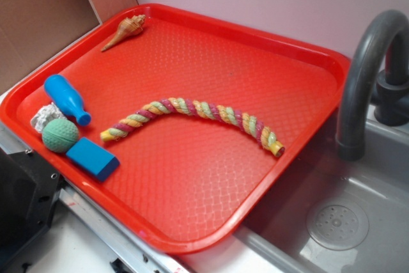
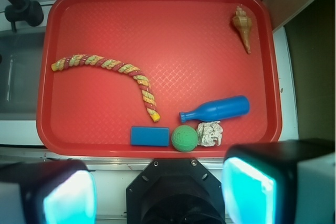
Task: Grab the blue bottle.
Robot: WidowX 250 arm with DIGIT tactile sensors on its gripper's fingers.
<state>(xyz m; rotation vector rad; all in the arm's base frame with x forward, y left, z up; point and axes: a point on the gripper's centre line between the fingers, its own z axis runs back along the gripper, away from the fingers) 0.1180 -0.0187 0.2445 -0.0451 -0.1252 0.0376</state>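
Note:
The blue bottle (image 1: 66, 98) (image 2: 216, 109) lies on its side on the red tray (image 1: 211, 177) (image 2: 157, 30), near the tray's left edge in the exterior view. Its neck points toward the rope. My gripper (image 2: 157, 195) hangs high above the tray's near rim, open wide, with nothing between its teal pads (image 2: 247, 184). It is well apart from the bottle. The gripper itself does not show in the exterior view.
A green ball (image 1: 60, 135) (image 2: 184, 138), a crumpled paper wad (image 1: 45, 117) (image 2: 210, 133) and a flat blue block (image 1: 93, 158) (image 2: 149, 136) crowd beside the bottle. A braided rope (image 1: 192, 114) (image 2: 113, 72) crosses mid-tray. A seashell (image 1: 125, 31) (image 2: 243, 27) lies far off. Sink and faucet (image 1: 364, 75) border the tray.

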